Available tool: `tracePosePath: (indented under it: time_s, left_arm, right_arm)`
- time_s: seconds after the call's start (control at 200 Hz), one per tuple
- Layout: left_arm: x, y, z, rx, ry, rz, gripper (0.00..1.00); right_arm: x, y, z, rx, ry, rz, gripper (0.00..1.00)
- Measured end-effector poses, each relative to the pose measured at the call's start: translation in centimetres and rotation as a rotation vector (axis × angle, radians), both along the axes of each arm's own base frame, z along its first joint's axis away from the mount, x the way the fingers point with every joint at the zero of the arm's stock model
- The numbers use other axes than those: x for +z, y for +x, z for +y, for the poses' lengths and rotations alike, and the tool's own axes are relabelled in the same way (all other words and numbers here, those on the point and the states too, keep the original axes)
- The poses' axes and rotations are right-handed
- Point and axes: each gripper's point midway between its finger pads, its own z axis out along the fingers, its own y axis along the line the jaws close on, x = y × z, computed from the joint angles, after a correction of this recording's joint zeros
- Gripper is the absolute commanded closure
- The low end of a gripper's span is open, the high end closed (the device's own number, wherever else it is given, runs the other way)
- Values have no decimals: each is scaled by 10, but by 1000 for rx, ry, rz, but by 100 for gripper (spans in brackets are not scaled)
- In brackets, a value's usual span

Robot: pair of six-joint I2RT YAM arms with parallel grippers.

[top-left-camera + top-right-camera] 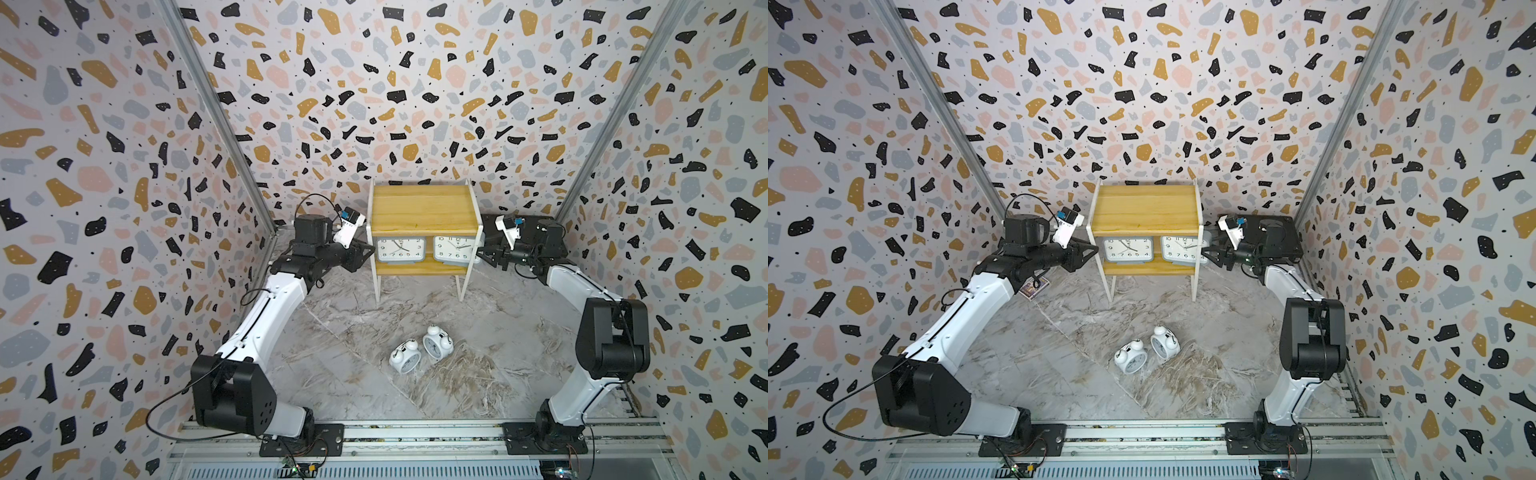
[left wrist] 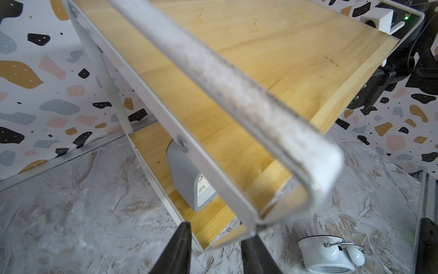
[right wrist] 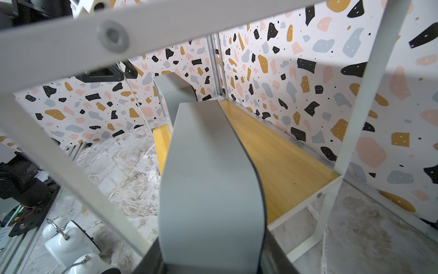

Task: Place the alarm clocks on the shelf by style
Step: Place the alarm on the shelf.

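Note:
The shelf (image 1: pixel 424 208) (image 1: pixel 1144 208) stands at the back centre. Two grey alarm clocks sit side by side on its lower board, faces forward: the left clock (image 1: pixel 400 248) (image 2: pixel 187 180) and the right clock (image 1: pixel 455 248) (image 3: pixel 208 178). My right gripper (image 1: pixel 480 251) (image 3: pixel 213 256) reaches in from the shelf's right end and is shut on the right grey clock. At the shelf's left end, my left gripper (image 1: pixel 370 249) (image 2: pixel 219 229) is open, its fingers either side of the lower board's corner and holding nothing. Two white twin-bell clocks (image 1: pixel 404 356) (image 1: pixel 436 341) lie on the floor in front.
The shelf's thin white frame (image 3: pixel 365 95) and legs crowd both grippers. A flat black case (image 1: pixel 1283 237) lies behind the right arm, and a small card (image 1: pixel 1034 286) lies under the left arm. Patterned walls close three sides; a metal rail (image 1: pixel 415 436) runs along the front.

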Motion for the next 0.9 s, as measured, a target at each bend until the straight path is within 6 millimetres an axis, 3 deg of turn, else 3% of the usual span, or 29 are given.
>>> tracePosePath:
  time_s: [0.901]
  left_arm:
    - [0,-1,-1,-6,-4,1,63]
  right_arm:
    - [-2,2,16,42,12,-3,68]
